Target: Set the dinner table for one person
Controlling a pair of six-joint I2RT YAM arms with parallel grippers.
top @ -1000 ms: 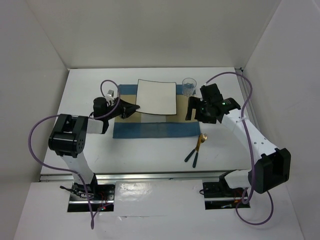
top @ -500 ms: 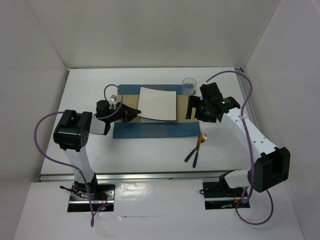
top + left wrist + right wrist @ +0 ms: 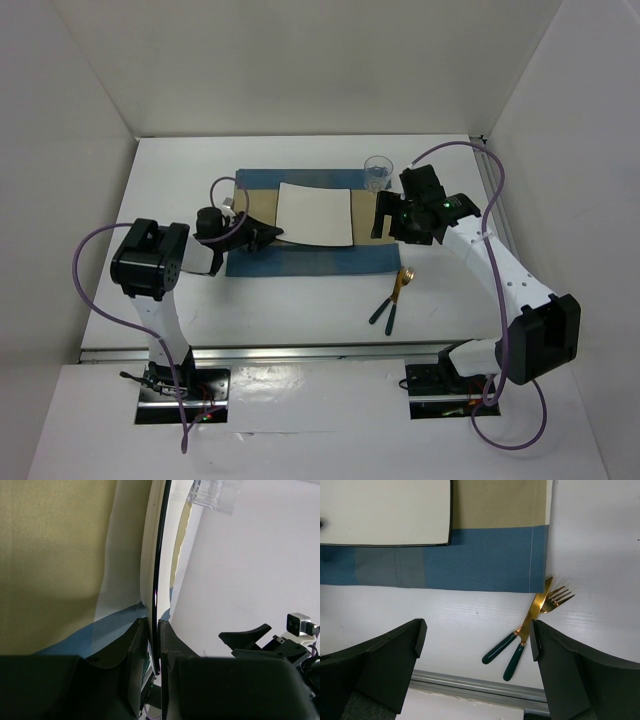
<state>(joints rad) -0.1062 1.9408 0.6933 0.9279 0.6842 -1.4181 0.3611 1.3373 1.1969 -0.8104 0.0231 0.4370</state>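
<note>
Plate placement is judged to be in hand: the square glossy white plate is pinched at its left edge by the left gripper, on the blue-and-tan cloth placemat at the middle of the matte-white dinner table. Release and withdrawal are called for next. The left arm is stretched low rightward. The right gripper is held wide open and empty above the placemat's right edge.

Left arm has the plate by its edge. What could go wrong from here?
1. The left jaws pinch only the plate rim; it could slip, or drag the placemat.
2. The glass stands close to the plate's far right corner and the open right jaws; a nudge might tip it.
</note>
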